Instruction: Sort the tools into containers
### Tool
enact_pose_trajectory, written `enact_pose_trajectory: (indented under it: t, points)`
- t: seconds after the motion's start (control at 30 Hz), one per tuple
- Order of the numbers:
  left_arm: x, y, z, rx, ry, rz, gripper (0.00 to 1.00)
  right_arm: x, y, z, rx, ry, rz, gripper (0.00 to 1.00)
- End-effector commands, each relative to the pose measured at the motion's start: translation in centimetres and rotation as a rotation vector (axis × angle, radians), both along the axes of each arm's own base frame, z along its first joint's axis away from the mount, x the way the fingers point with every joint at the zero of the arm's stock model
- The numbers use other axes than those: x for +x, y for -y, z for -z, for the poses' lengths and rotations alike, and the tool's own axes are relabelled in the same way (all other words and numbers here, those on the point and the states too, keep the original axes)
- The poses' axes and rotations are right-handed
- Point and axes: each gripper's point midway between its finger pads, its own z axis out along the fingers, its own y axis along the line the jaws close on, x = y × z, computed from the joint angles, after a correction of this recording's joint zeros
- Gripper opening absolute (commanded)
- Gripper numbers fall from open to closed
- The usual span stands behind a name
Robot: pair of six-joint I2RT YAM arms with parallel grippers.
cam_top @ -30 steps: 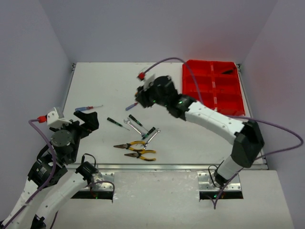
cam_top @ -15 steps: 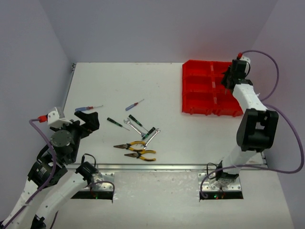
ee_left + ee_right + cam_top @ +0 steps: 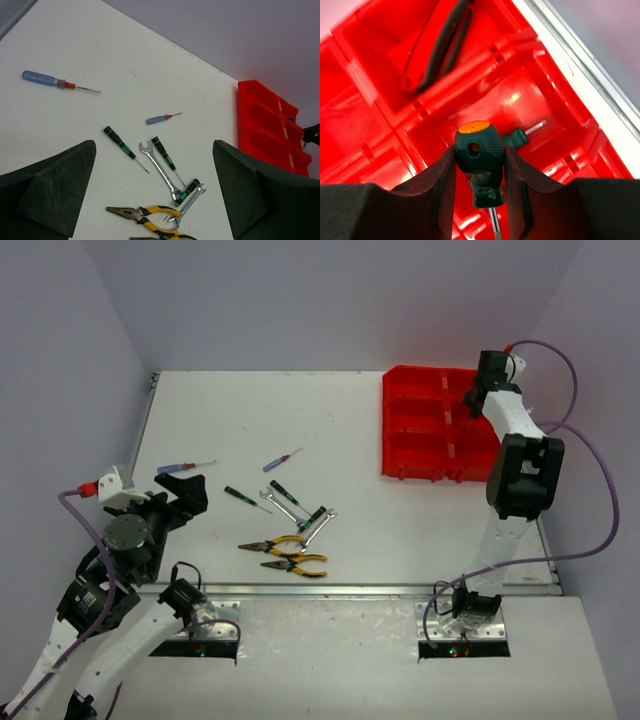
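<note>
Reading the top view: the red tray (image 3: 410, 468) sits at the far right corner of the counter (image 3: 230, 410). Right end effector (image 3: 480, 180) is over the tray's right column, clamped on a green-handled screwdriver (image 3: 479, 147), orange cap toward the wrist camera. Beneath it, a second green screwdriver (image 3: 520, 136) lies in a compartment. Left end effector (image 3: 154, 165) is well left of the tray, fingers spread, holding nothing. On the counter left of the tray: two yellow-handled pliers (image 3: 290, 543), wrenches (image 3: 282, 508), loose green screwdrivers (image 3: 238, 494), blue screwdrivers (image 3: 178, 468).
</note>
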Motion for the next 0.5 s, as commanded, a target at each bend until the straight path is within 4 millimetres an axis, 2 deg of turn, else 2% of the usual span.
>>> enact_pose_trajectory:
  t: [0.0,0.13,0.2,0.23,0.3,0.33,0.4,0.47]
  points:
    - [-0.1,-0.1,-1.2,-0.023,0.052,0.002,1.0,1.6,1.1,-2.1,0.016,0.064,0.064,0.23]
    - [-0.1,0.0,-1.2,-0.022,0.053,0.007,1.0,1.4,1.0,-0.5,0.045,0.037,0.071,0.26]
    - [-0.1,0.1,-1.2,-0.019,0.052,0.014,1.0,1.2,0.8,0.1,0.058,0.028,0.076,0.33]
    - [-0.1,0.2,-1.2,-0.018,0.052,0.018,1.0,1.2,0.6,0.2,0.068,0.026,0.077,0.39]
    - [-0.1,0.3,-1.3,-0.016,0.054,0.028,1.0,1.1,0.4,0.4,0.089,0.021,0.077,0.61]
    - [0.0,0.4,-1.3,-0.016,0.054,0.03,1.0,1.3,0.3,0.4,0.09,0.023,0.076,0.63]
    - [-0.1,0.3,-1.4,-0.018,0.057,0.032,1.0,1.2,-0.2,0.3,0.112,0.002,0.066,0.83]
    - [-0.2,0.3,-1.4,-0.02,0.06,0.032,1.0,1.6,-0.6,-0.9,0.114,0.025,0.038,0.99]
